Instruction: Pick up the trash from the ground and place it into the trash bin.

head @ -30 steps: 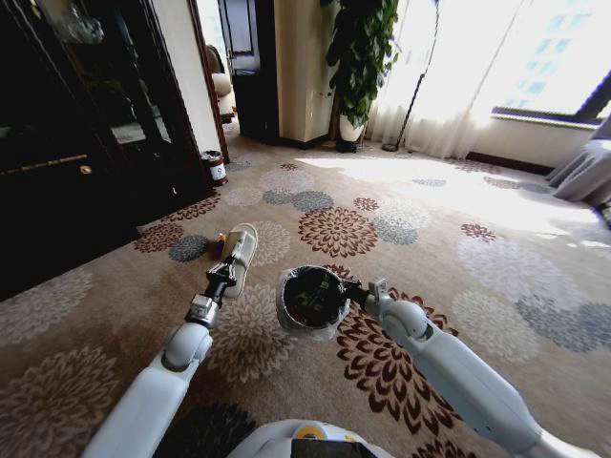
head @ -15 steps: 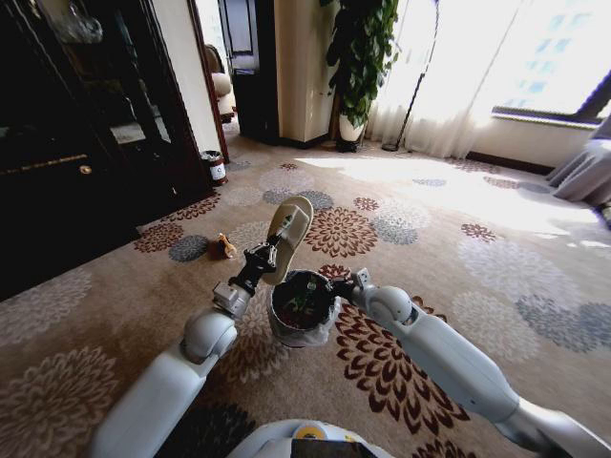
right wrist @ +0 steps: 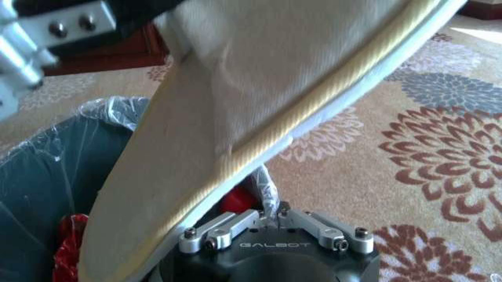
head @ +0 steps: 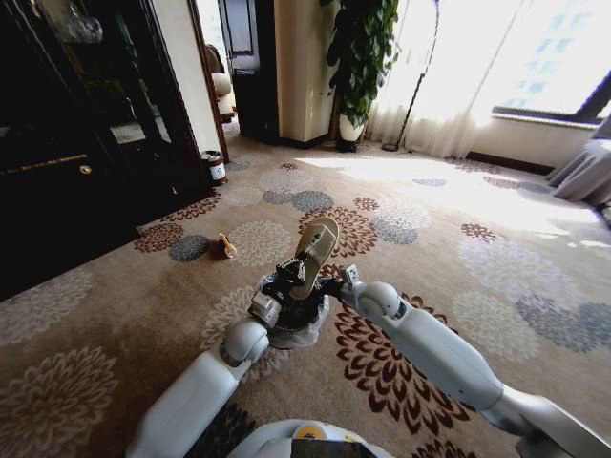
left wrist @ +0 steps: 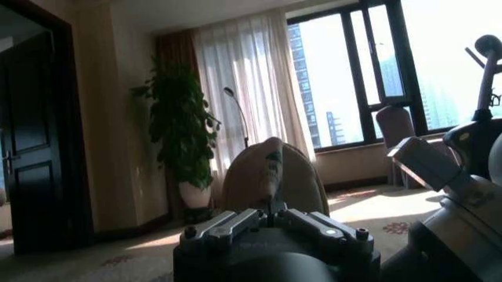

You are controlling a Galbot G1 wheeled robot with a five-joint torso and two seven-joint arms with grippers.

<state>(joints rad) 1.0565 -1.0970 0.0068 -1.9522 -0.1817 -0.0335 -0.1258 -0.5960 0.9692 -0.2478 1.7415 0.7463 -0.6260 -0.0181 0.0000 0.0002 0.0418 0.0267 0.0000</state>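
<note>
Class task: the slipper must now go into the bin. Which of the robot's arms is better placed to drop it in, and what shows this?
Left. Its pincer grips the slipper directly above the trash bin, while the right pincer holds the bin's rim.

Daylight pours in from the tall windows [head: 554, 67] at the far right, washing the sheer curtains [head: 449, 86] and a wide patch of the patterned carpet [head: 449, 191] to near white glare. The left side falls away into deep shade, where the dark wooden cabinet [head: 67, 143] is almost black with little detail. The near carpet is evenly lit, with soft shadows under the robot's arms. Straight lines bow at the head view's edges, a wide-lens distortion. The left wrist view is backlit: the window [left wrist: 368, 70] is blown out and everything close sits in dim silhouette. In the right wrist view the beige slipper [right wrist: 259, 106] is close, soft and blurred, while the carpet behind is sharper.
</note>
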